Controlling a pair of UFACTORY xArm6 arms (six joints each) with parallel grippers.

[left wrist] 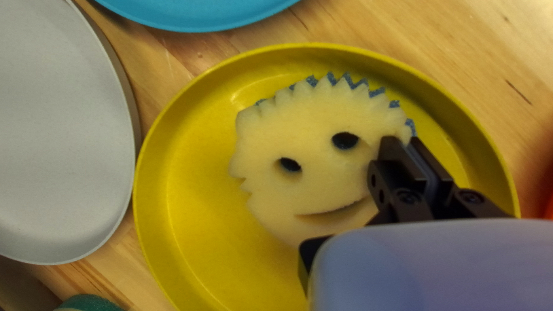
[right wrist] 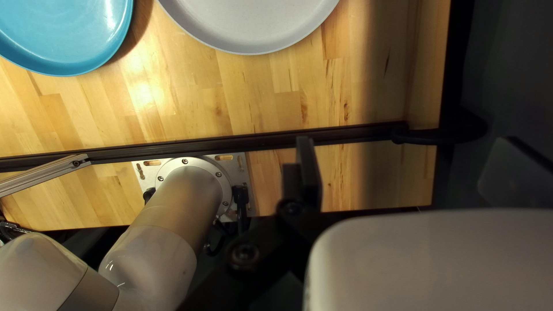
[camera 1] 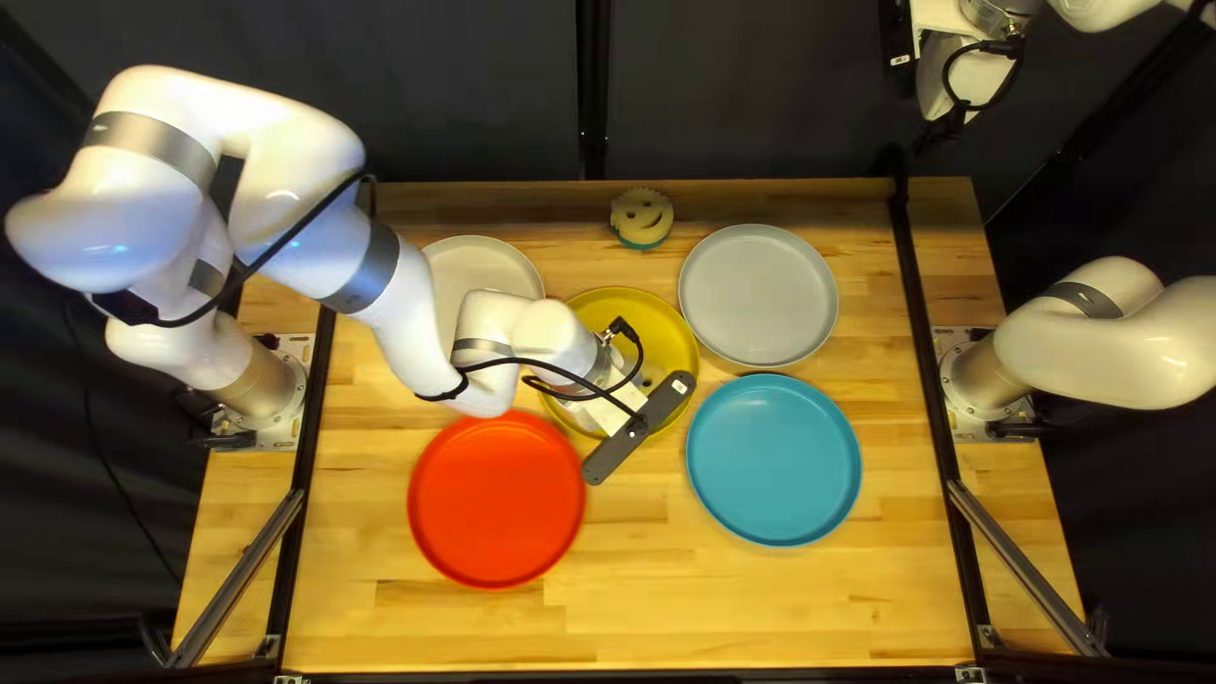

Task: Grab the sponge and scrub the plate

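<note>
- Yellow plate (left wrist: 184, 190) holds the sponge (left wrist: 311, 178); your left claw (camera 1: 613, 416) pinches its edge, mostly hiding it from above.
- Your right claw (camera 1: 940, 131) stands wide, one finger blurred.
- Your left arm (camera 1: 424, 317) partly covers the pale plate (camera 1: 479, 264).
- Beyond the plates, another sponge (camera 1: 642, 218) sits near your wooden tabletop's (camera 1: 709, 602) far edge, before a dark curtain (camera 1: 481, 101).
</note>
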